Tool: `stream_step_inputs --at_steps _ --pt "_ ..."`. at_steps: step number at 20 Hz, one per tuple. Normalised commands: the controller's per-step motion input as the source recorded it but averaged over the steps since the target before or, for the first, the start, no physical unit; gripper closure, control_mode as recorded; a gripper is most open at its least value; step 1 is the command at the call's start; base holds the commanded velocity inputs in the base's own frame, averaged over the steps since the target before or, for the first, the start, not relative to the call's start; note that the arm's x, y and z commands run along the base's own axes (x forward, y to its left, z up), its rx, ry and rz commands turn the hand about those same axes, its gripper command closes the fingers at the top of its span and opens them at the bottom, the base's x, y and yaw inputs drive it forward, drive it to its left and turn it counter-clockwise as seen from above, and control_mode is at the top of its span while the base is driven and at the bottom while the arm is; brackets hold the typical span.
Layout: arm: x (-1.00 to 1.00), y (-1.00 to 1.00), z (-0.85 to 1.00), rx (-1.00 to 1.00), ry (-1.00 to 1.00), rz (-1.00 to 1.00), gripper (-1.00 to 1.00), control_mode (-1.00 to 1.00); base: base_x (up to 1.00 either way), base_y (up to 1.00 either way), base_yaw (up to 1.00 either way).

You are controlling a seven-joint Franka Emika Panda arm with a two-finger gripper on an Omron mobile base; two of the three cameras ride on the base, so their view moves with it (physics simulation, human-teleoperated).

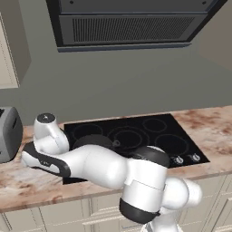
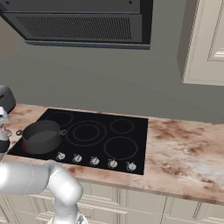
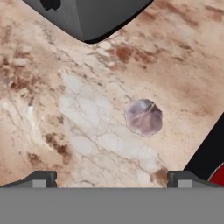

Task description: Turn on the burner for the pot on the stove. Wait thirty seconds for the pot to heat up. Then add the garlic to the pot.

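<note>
The mottled brown-and-cream stone table (image 2: 183, 153) carries the flat black glass stove (image 2: 96, 135); on its near-left zone, red at the rim, stands the dark grey two-handled pot (image 2: 41, 136) — what's inside I cannot tell. The heating looks done; fetching is in hand. The pincer (image 3: 112, 178), spread wide, hovers over the small whitish-pink garlic bulb (image 3: 144, 117) on the table just beside the stove — next, descend and pinch.
</note>
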Motion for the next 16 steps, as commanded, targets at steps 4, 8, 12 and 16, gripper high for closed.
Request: stream_step_inputs --at_steps 4,8,12,16 --pt "0.01 0.16 -0.04 0.0 -0.03 -0.02 -1.0 -1.0 0.0 0.0 0.0" --pt "0.0 0.0 -0.24 0.0 -0.11 0.0 -1.0 -1.0 0.0 0.0 0.0" --pt "0.0 0.0 -0.19 0.0 -0.18 0.0 -1.0 -1.0 0.0 0.0 0.0" --pt "0.04 0.0 -0.06 0.0 -0.11 0.0 -1.0 -1.0 0.0 0.0 0.0"
